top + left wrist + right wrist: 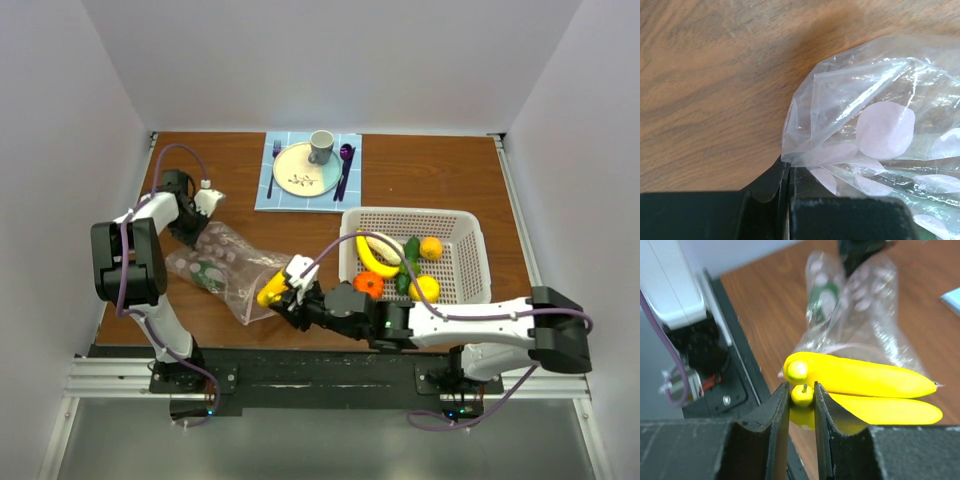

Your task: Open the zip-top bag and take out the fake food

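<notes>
1. As I read the overhead feed, the zip-top bag [225,265] lies crumpled on the left half of the worktop [430,170], nearer the near edge, its mouth turned toward the middle.
2. The left gripper [195,225] has its fingers pressed together on the bag's far-left end. My left wrist camera shows the clear, pale-dotted plastic [875,125] nipped at the gripper [789,172], the jaws all but touching.
3. The right gripper [290,290] pinches the stem of a yellow banana bunch [272,288] at the bag's mouth. In the right wrist view the stem knob sits squeezed in the gripper [801,395], and the bunch [865,385] lies crosswise, its tips pointing right.
4. Inside the bag I make out one green-and-white item [210,270]; I cannot tell what it is.
5. The white perforated basket [470,260] stands by the right edge, toward the near side. It holds a banana [375,258], a green cucumber [411,250], a small orange [431,247], a lemon [425,288] and an orange-red fruit [368,284].
6. At the middle of the far edge a pale blue placemat [265,190] carries a plate [305,170], a grey cup [321,146], a fork [275,165] and a purple spoon [346,155].
7. The worktop is brown wood grain, with plain white walls [330,60] around it.
</notes>
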Robot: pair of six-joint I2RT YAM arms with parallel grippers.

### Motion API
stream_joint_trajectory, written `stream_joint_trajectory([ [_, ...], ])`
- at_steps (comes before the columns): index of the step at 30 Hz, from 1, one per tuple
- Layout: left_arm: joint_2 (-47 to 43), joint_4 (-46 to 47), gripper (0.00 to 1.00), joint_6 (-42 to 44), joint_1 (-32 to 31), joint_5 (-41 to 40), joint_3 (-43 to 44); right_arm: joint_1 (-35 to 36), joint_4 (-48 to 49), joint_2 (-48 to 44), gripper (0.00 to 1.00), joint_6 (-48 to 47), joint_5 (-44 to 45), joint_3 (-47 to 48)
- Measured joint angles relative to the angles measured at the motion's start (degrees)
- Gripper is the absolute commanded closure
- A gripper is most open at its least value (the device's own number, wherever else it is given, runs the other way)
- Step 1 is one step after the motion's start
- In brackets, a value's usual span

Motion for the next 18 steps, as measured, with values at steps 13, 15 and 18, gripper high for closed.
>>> stream_joint_trajectory([
  [13, -3.02, -16.57, 1.0, -1.64, -0.24, 12.35, 19.82, -6.82, -17.75, -11.52, 0.91, 6.34, 44.5, 1.38],
  [15, -4.39, -19.41, 1.0, -1.79, -0.79, 13.33, 24.02, -9.33, -25.22, -9.97, 0.8, 12.13, 48.68, 1.57],
  [18, -6.51, -22.03, 1.0, -2.32, -2.84, 13.73, 27.96, -10.95, -34.29, -5.81, 0.46, 19.26, 51.6, 1.73],
])
